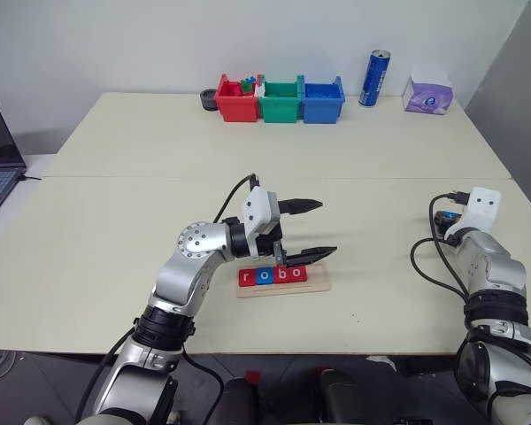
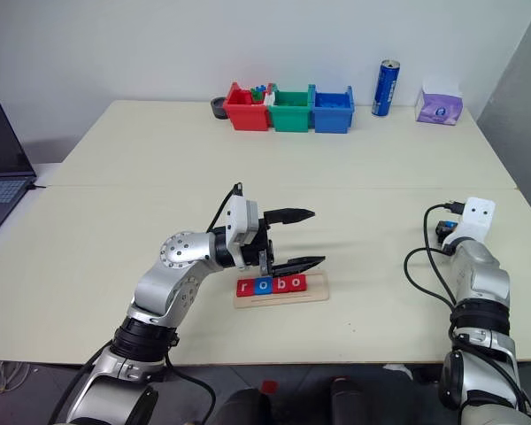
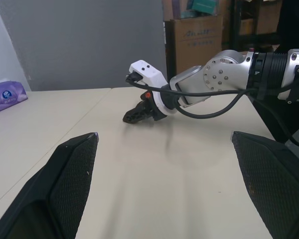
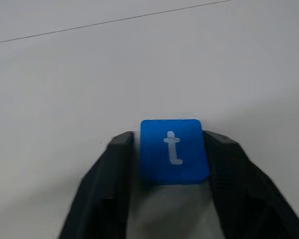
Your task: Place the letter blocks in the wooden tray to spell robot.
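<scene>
- Pale tabletop [image 1: 354, 159], with red, green and blue bins [image 1: 280, 99] and a blue can [image 1: 374, 78] at the far edge.
- Wooden tray [image 1: 283, 287], near centre, carries four letter blocks [image 1: 273, 275] reading r, o, b, o.
- Left hand [image 1: 316, 229] hovers just above the tray, fingers wide apart and empty.
- Right hand [image 4: 170, 149], far to the right, has its fingers against both sides of the blue t block [image 4: 174, 151] on the tabletop.

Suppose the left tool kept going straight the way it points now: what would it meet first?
Probably the right tool, which lies ahead across bare table in the left wrist view. The left tool is open, pointing toward the robot's right. Depth is unclear, so it might pass beside it.
</scene>
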`<control>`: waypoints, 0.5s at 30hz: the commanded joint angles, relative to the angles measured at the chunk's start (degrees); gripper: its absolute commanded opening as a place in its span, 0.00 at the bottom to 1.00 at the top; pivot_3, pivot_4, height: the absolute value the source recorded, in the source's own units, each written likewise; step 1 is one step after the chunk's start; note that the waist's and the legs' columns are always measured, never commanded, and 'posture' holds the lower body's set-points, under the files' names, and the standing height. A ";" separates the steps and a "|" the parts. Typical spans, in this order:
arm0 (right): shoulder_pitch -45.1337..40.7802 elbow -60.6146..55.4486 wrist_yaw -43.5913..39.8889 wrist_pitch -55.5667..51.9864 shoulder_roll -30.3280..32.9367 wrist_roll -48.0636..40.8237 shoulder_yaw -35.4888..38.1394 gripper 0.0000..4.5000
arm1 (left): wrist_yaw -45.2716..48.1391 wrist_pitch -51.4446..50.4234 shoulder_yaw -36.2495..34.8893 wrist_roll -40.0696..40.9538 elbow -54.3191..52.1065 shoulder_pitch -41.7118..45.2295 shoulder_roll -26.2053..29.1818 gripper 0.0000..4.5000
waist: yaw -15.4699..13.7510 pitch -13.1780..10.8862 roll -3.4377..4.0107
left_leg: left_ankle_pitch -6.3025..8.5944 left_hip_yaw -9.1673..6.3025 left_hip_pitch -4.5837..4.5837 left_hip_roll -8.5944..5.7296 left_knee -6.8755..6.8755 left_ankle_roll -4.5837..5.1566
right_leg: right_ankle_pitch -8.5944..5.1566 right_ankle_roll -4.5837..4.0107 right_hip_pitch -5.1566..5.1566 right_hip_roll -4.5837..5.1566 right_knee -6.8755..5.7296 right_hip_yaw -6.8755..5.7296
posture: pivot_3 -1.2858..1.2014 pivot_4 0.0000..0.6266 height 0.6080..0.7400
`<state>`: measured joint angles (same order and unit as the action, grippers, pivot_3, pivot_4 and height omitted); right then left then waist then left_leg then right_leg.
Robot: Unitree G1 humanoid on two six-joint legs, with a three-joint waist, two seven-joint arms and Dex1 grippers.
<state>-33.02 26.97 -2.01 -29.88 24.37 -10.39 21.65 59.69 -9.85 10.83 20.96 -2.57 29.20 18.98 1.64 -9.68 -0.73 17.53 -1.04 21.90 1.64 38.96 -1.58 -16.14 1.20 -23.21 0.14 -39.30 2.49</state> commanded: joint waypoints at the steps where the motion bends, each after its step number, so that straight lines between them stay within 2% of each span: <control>1: 1.82 -3.44 0.89 -1.71 -0.69 -0.50 0.08 0.33 | 0.38 0.93 -0.25 0.02 -0.57 1.18 0.18 1.00 | 0.02 0.00 0.00 | 0.00 0.00 0.00 0.00 0.00 0.00 | 0.00 0.00 0.00 0.00 0.00 0.00 | 0.52 0.24 1.00; 5: 5.21 -11.34 -0.82 -5.77 -1.12 -0.50 -2.49 0.33 | 1.04 0.59 -0.46 0.53 -1.44 0.74 0.94 1.00 | 0.03 0.00 0.01 | 0.00 -0.01 -0.01 0.00 -0.01 0.00 | 0.00 0.00 0.00 -0.02 0.00 -0.01 | 0.52 0.24 1.00; 10: 14.57 -34.93 -4.79 -19.47 -2.35 -4.72 -7.71 0.33 | 4.82 -0.19 -2.43 3.20 -5.04 -3.39 6.14 1.00 | 0.33 0.06 0.10 | 0.00 -0.08 -0.01 0.07 -0.12 0.00 | -0.01 -0.01 -0.02 -0.09 0.07 -0.02 | 0.52 0.24 1.00; 15: 20.59 -54.96 -1.55 -34.88 -8.86 -9.00 -11.06 0.33 | 6.57 -0.67 -3.76 4.83 -8.69 -7.61 10.33 1.00 | 0.27 0.07 0.12 | 0.01 -0.18 -0.01 0.14 -0.13 0.01 | -0.02 -0.03 -0.04 -0.14 0.01 -0.09 | 0.52 0.24 1.00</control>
<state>-12.51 -21.75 -4.57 -60.30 16.67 -17.44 11.61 65.71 -10.74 8.27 24.39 -7.85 21.82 28.83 1.91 -9.62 -0.61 17.54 -1.24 21.88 1.75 38.85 -1.58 -16.17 1.18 -23.24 0.00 -39.31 2.39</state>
